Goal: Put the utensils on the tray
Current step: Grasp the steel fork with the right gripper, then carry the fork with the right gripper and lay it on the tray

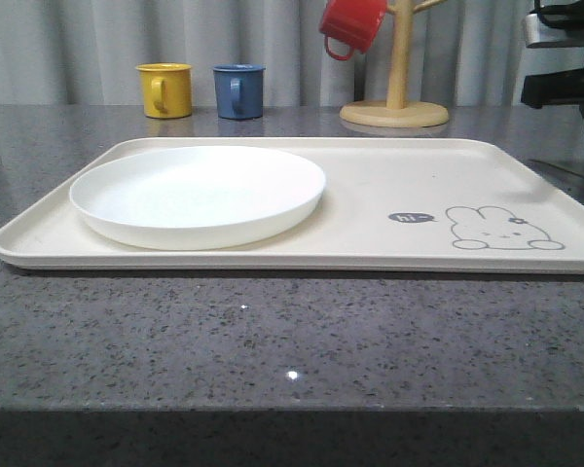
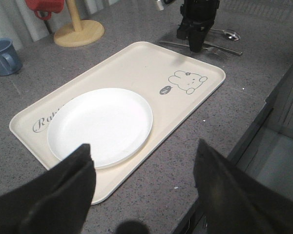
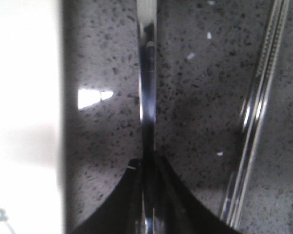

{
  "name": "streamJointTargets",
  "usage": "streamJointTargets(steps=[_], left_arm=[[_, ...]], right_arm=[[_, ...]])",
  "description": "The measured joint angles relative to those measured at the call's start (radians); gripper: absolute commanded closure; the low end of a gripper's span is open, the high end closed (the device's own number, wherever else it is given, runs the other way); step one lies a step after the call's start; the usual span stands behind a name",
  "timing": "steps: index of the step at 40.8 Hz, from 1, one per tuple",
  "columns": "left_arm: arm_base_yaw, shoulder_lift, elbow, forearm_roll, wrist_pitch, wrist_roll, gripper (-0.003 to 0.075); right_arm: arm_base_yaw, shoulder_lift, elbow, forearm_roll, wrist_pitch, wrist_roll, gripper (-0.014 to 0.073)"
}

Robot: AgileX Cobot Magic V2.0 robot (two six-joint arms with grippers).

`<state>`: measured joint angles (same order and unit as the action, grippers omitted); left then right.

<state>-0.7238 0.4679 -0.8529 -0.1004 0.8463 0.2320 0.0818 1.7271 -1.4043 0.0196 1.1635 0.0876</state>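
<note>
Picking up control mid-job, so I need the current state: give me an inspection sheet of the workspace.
Surface: grey speckled counter, no spills seen.
Job's things: cream tray holds the white plate; spoon and chopsticks lie on the counter beside it.
Clutter: yellow mug, blue mug, red mug hung on a wooden mug tree.
Grippers: left tool open, holding nothing; right tool shut on a metal handle, utensil unclear.
Cables: a black one at the right gripper.
Surroundings: grey curtain behind.

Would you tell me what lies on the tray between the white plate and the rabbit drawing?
Nothing: in the front view the tray is bare between the white plate and the rabbit drawing, except the small "hi" bubble.
</note>
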Motion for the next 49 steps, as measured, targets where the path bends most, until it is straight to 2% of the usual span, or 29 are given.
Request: streamJointTargets(steps=[11, 20, 31, 42, 46, 49], left_arm=[[-0.002, 0.0, 0.0, 0.0, 0.0, 0.0, 0.03], [-0.002, 0.0, 0.0, 0.0, 0.0, 0.0, 0.03], [-0.002, 0.0, 0.0, 0.0, 0.0, 0.0, 0.03], [-0.002, 0.0, 0.0, 0.0, 0.0, 0.0, 0.03], [-0.002, 0.0, 0.0, 0.0, 0.0, 0.0, 0.03], [-0.002, 0.0, 0.0, 0.0, 0.0, 0.0, 0.03]], right_arm=[[0.045, -0.108, -0.057, 0.064, 0.059, 0.003, 0.0636], [0.192, -0.118, -0.059, 0.167, 0.041, 0.03, 0.0636], [0.341, -0.03, -0.059, 0.193, -0.065, 0.158, 0.0636], [0.35, 0.064, -0.059, 0.195, -0.117, 0.317, 0.0629], [0.35, 0.067, -0.059, 0.195, -0.117, 0.334, 0.0547], [0.35, 0.067, -0.059, 0.195, -0.117, 0.338, 0.0428]])
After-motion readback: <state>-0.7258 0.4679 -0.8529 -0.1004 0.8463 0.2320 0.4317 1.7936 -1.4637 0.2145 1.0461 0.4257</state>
